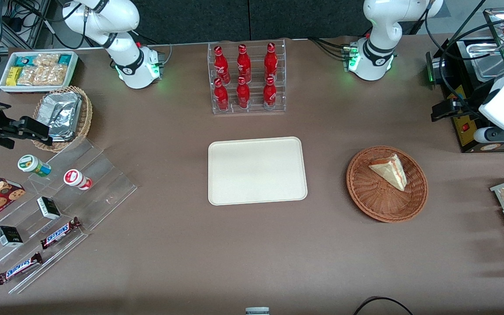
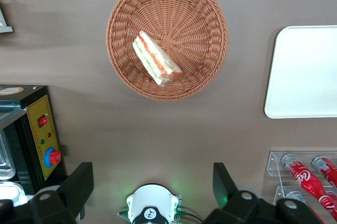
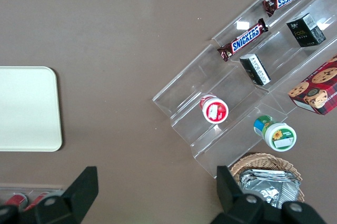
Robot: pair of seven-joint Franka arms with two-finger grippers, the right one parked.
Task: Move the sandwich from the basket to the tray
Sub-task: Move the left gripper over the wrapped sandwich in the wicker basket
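Brown matte covering is stretching over the whole bench (image 1: pixel 234 253), and the tray (image 1: pixel 257 170) is serving as the landmark near its middle. Cream-white and bare, the tray is lying flat on that covering. Beside the tray, toward the working arm's end of the bench, the basket (image 1: pixel 386 183) is sitting well apart from it, and the sandwich (image 1: pixel 390 170) is lying on its side inside the basket, off the woven centre, its red and yellow layers showing along the cut edge. The tool (image 2: pixel 152 182) is hanging high above the bench, farther from the front camera than the basket, near a black appliance (image 1: pixel 466 127); its two fingers (image 2: pixel 79 182) are standing spread wide apart and gripping nothing. Farther from the front camera than the tray, a clear rack (image 1: pixel 246 78) is holding six red bottles upright. Toward the parked arm's end from the tray, a stepped clear display (image 1: pixel 81 192) is carrying chocolate bars, small boxes and two little jars. A dark curtain-like wall (image 1: pixel 252 17) is closing off the room above the bench edge.
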